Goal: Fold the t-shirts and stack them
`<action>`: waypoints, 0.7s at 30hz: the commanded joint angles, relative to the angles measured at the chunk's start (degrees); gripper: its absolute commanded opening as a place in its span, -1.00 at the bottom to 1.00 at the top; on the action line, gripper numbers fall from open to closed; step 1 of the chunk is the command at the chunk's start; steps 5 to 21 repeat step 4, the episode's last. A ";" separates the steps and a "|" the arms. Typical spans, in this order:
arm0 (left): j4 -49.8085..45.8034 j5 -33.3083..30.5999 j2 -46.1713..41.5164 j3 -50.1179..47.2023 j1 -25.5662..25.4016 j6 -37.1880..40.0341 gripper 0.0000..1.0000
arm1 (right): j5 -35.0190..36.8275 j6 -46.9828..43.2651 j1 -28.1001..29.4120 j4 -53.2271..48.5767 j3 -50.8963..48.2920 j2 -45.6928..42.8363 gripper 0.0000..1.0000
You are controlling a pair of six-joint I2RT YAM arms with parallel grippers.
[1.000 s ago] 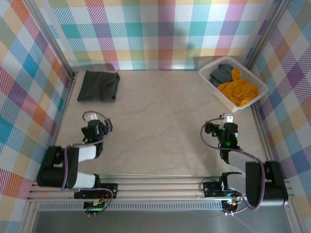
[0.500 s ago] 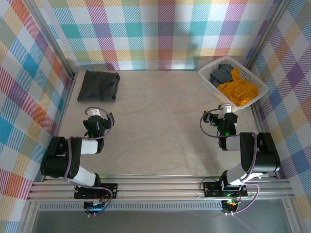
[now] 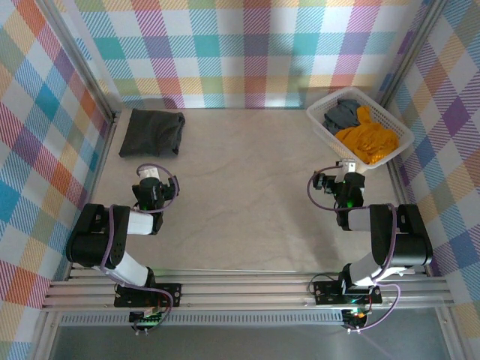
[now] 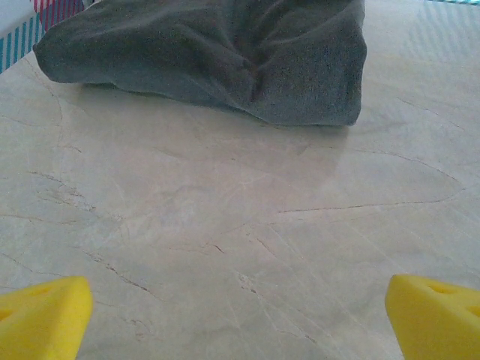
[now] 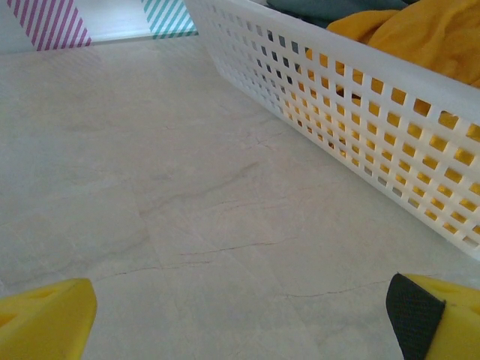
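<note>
**While both tools stand apart and bare, one shirt is seen folded at the far left**

Where the pale, marble-patterned bench [image 3: 247,180] reaches its far left corner, a charcoal-black cloth t-shirt [image 3: 152,133] is seen folded into a thick, roughly square bundle. It lies flat on the surface, close to the checked wall [image 3: 247,45]. In the left wrist view the charcoal-black cloth t-shirt [image 4: 225,52] is shown across the top of the frame, with soft creases in its near edge and bare bench between it and the fingers.

The left tool [image 3: 148,174] is held low over the bench, near that bundle but not touching it. Its yellow fingertips [image 4: 41,315] are set wide apart at the two lower corners of the wrist view, and nothing is gripped between them.

At the far right corner a white plastic lattice basket [image 3: 334,143] is placed at an angle. An orange cloth t-shirt [image 3: 367,141] is heaped in its nearer part and a grey cloth t-shirt [image 3: 343,112] is crumpled in its farther part, the two touching.

The right tool [image 3: 347,166] is pointed at the basket's near wall and is held just short of it. Its fingers are likewise spread wide, a dark pad is visible on one, and nothing is held.
</note>
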 commanded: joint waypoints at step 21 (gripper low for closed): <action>1.63 0.19 0.00 1.00 -0.34 0.56 1.00 | 0.27 -0.53 0.38 0.31 0.92 0.23 0.99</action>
